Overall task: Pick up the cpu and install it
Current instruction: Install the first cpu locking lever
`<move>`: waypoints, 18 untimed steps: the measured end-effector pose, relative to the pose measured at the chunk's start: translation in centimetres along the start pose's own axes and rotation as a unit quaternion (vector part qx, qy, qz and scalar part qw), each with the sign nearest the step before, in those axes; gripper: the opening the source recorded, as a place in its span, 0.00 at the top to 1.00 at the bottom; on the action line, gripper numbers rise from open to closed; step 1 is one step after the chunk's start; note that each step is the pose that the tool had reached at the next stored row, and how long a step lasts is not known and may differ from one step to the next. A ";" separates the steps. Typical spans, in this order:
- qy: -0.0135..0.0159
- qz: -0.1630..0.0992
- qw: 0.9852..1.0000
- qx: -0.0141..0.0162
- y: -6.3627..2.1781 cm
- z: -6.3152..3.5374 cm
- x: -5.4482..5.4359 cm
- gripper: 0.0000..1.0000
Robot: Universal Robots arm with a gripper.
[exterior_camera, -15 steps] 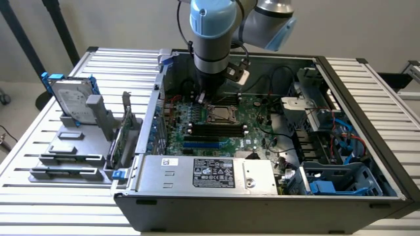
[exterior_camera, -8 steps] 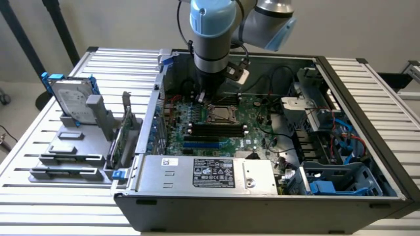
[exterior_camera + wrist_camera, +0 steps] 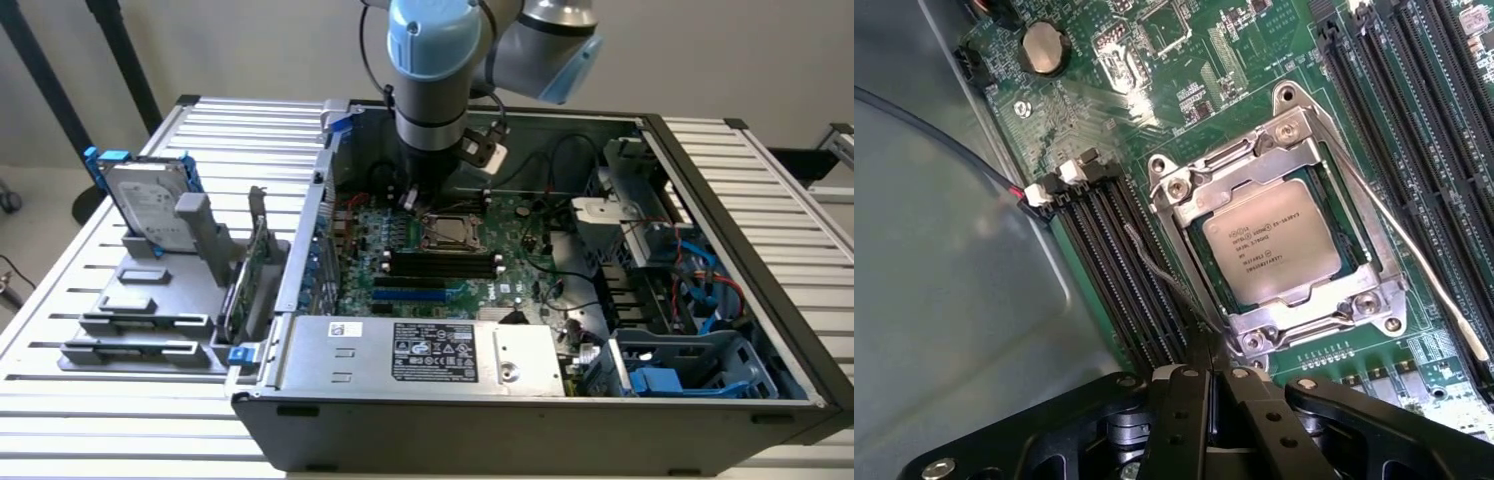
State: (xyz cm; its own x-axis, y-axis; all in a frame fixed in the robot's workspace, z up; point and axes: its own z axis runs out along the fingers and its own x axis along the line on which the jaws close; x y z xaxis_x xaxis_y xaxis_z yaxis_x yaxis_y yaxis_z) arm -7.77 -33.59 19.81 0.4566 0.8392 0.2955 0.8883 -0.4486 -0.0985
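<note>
Toward the exterior view's left edge of the slatted metal surface [image 3: 80, 290] stands a grey holder [image 3: 147, 310], with a silver hard drive in a blue frame [image 3: 140, 200] propped upright in its far end. Just to the right of it an open computer case [image 3: 534, 400] lies on its side, taking up the middle of the surface, its power supply [image 3: 414, 352] along the near edge and a blue drive cage [image 3: 694, 365] in the near right corner. The green motherboard [image 3: 514, 225] covers the floor of the case. The arm [image 3: 434, 70] reaches down into the far part of the case, and the claw [image 3: 1209, 385] hangs low over the board with its black fingers [image 3: 1179, 420] pressed together, holding nothing. The cpu [image 3: 1286, 243] sits flat in its socket, inside the metal retention frame [image 3: 1179, 200] near the middle of the board, its silver top facing up. It lies just beside the claw tips, apart from them, with black memory slots [image 3: 1119, 270] running along both sides of the socket.
</note>
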 end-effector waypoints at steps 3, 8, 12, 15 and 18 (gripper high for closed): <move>0.000 0.001 1.000 0.000 0.24 0.09 0.1 0.89; 0.000 0.002 1.000 -0.001 0.53 0.21 0.2 0.89; 0.000 0.004 1.000 -0.001 0.69 0.30 0.3 0.89; 0.000 0.005 1.000 -0.001 0.86 0.38 0.4 0.89; 0.000 0.006 1.000 -0.001 1.05 0.44 0.5 0.89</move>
State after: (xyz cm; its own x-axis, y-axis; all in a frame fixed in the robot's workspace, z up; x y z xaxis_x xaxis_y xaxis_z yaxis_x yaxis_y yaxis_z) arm -6.60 -33.55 19.43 0.4667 0.8337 0.2953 0.8828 -0.4591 -0.0992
